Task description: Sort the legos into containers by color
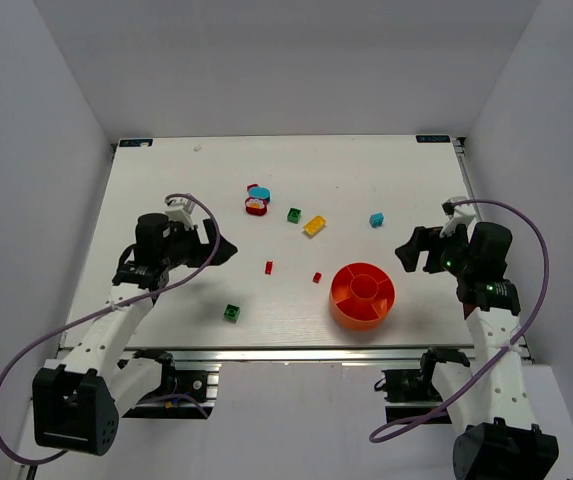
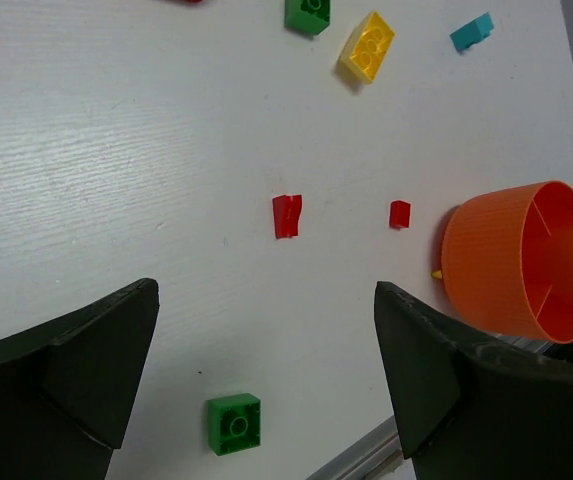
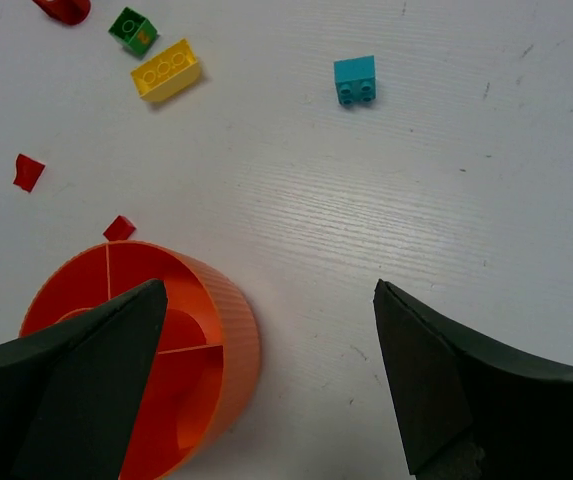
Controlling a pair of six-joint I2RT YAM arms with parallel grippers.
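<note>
The round orange tray (image 1: 358,319) with wedge containers stands at the front right; those showing hold nothing. Legos lie loose on the table: a green brick (image 1: 232,313) near the front, two small red pieces (image 1: 269,267) (image 1: 317,277), another green one (image 1: 294,215), a yellow brick (image 1: 314,225), a cyan brick (image 1: 376,220), and a purple, cyan and red cluster (image 1: 257,200) further back. My left gripper (image 1: 228,250) hovers open left of the red pieces, above the green brick (image 2: 234,423). Just right of the tray (image 3: 241,340), my right gripper (image 1: 411,250) hangs open and holds nothing.
The table's front edge, a metal rail (image 2: 366,455), runs just beyond the near green brick. Grey walls enclose the table on the left, right and back. A tiny yellow bit (image 2: 436,273) lies against the tray's wall (image 2: 486,260).
</note>
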